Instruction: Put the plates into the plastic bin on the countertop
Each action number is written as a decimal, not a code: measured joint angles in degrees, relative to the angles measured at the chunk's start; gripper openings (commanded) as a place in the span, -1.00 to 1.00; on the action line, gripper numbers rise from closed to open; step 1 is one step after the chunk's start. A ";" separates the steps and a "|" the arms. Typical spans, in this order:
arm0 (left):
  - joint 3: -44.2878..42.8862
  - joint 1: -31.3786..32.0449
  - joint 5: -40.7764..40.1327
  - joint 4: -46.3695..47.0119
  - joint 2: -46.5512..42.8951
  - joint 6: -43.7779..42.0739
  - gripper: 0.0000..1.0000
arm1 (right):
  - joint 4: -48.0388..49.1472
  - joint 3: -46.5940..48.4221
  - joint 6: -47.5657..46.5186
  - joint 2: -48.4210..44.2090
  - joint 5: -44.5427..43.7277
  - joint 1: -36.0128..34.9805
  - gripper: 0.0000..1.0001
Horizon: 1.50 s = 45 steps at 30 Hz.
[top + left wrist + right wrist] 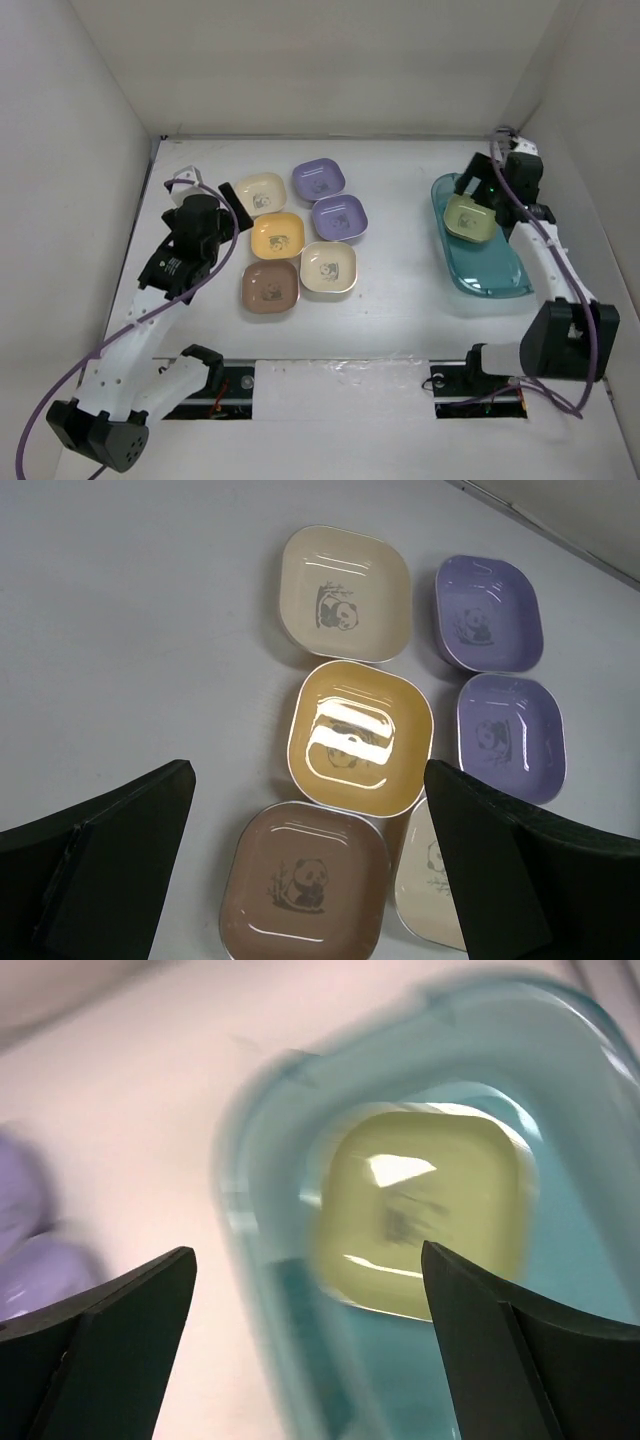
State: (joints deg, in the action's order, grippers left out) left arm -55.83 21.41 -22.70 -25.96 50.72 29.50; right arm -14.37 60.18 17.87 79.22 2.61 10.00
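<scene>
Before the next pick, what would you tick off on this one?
1. Green plate inside the bin: ok.
2. Right gripper open, off that plate: ok.
3. Left gripper open: ok.
4. Yellow plate framed by the left gripper in its wrist view: ok.
5. Finger room round the yellow plate: not ok, the brown plate sits tight against it.
6. Bin space for more: ok, near end bare.

Plates [358, 735]: glossy, smooth, glare on yellow one. Plastic bin [488, 270]: translucent teal plastic. Desk [400, 300]: matt white.
</scene>
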 measured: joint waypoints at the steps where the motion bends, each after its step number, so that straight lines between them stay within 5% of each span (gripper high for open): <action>1: 0.00 0.00 0.00 0.02 0.17 -0.02 0.99 | 1.05 0.37 -0.66 -2.36 -0.55 -3.61 1.00; 5: 0.00 0.00 -0.11 -0.07 1.53 -0.07 0.99 | 2.89 5.79 -3.98 -2.21 -2.38 -19.30 0.97; 11: 0.00 0.00 -0.35 -0.13 2.82 0.00 0.99 | 1.44 17.29 -8.13 16.90 -4.07 -31.56 0.85; 21: 0.00 0.00 -0.48 -0.13 2.82 0.02 0.99 | -6.75 27.52 -10.88 37.94 -2.86 -34.69 0.71; 26: 0.00 0.00 -0.48 -0.13 2.82 0.02 0.99 | -9.46 30.18 -10.05 40.41 -4.37 -35.17 0.28; 32: 0.00 0.00 -0.48 -0.15 2.71 0.02 0.99 | -10.91 29.86 -9.44 40.94 -5.07 -34.58 0.06; 34: 0.00 0.00 -0.48 -0.15 2.67 0.02 0.99 | -10.95 29.68 -9.38 40.94 -4.81 -34.18 -0.26; 36: 0.00 0.00 -0.48 -0.15 2.67 0.04 0.99 | -10.75 29.20 -9.09 40.92 -4.74 -33.64 -0.33; 40: 0.00 0.00 -0.48 -0.15 2.67 0.00 0.99 | -9.75 27.10 -7.85 40.02 -2.95 -31.65 -1.00; 45: 0.00 0.00 -0.48 -0.15 2.67 0.00 0.99 | -9.38 25.05 -7.10 35.15 -2.16 -28.35 -1.00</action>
State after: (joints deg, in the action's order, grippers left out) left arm -55.83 21.41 -23.18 -26.11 53.39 29.50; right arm -23.75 85.23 10.76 114.37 0.45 -18.35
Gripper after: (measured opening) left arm 0.993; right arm 0.025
